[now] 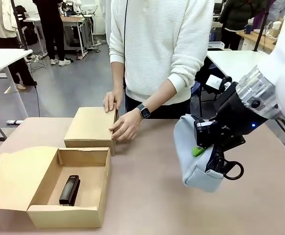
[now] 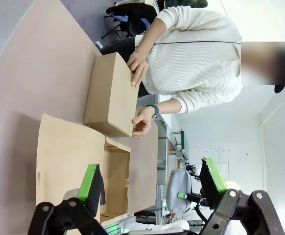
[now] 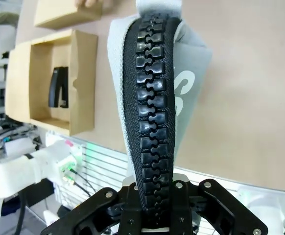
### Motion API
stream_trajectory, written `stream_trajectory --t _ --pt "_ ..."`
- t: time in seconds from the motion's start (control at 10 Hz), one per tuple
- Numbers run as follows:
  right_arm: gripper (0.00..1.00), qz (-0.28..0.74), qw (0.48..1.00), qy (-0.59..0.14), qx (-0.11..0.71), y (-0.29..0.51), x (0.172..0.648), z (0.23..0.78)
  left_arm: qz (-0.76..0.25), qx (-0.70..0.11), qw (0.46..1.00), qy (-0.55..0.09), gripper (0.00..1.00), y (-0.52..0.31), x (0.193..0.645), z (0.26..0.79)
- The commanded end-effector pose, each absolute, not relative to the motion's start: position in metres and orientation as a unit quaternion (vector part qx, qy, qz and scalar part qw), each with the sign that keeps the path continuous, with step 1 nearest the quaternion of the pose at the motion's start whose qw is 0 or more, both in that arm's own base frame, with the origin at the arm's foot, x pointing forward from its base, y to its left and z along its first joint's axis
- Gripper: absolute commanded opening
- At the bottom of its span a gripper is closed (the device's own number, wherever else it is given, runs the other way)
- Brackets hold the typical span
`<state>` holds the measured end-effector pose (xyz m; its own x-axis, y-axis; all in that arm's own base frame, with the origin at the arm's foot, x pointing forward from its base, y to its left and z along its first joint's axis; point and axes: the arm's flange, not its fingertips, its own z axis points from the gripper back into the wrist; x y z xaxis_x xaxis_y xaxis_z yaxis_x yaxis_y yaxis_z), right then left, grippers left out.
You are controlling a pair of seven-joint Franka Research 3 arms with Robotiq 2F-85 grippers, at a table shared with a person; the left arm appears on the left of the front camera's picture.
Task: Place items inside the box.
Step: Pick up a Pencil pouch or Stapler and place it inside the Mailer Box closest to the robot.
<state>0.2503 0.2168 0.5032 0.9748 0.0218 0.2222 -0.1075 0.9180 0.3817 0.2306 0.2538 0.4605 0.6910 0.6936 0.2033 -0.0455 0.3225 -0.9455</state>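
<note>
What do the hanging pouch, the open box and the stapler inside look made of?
The pouch looks like soft grey fabric, sagging as it hangs, with a chunky black zipper, probably plastic. The open box is matte brown cardboard, folded at its flap. The stapler looks like black plastic or painted metal.

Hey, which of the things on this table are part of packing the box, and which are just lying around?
Part of the job:
grey pencil pouch, held off the table by the right gripper
black stapler, lying inside the box
long open box, lid flap folded out

Just lying about:
smaller closed box, with the person's hands on it
</note>
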Motion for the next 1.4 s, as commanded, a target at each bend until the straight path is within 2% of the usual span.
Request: stream_trajectory --t 0.0,0.5,0.7,0.9,1.0,1.3 --pt "0.07 0.036 0.971 -0.117 0.206 0.220 0.256 0.502 0.238 -0.534 0.747 -0.317 1.00 0.251 0.230 0.460" --pt "0.07 0.032 0.974 -0.107 0.199 0.217 0.252 0.502 0.238 -0.534 0.747 -0.317 1.00 0.251 0.230 0.460" --pt "0.07 0.065 0.973 -0.117 0.189 0.246 0.258 0.508 0.238 -0.534 0.747 -0.317 1.00 0.251 0.230 0.460" --pt "0.07 0.088 0.966 -0.148 0.194 0.308 0.273 0.527 0.238 -0.534 0.747 -0.317 1.00 0.251 0.230 0.460" --pt "0.07 0.069 0.968 -0.152 0.187 0.357 0.286 0.538 0.238 -0.534 0.747 -0.317 1.00 0.251 0.230 0.460" --pt "0.07 0.056 0.977 -0.115 0.172 0.502 0.296 0.529 0.238 -0.534 0.747 -0.317 1.00 0.251 0.230 0.460"
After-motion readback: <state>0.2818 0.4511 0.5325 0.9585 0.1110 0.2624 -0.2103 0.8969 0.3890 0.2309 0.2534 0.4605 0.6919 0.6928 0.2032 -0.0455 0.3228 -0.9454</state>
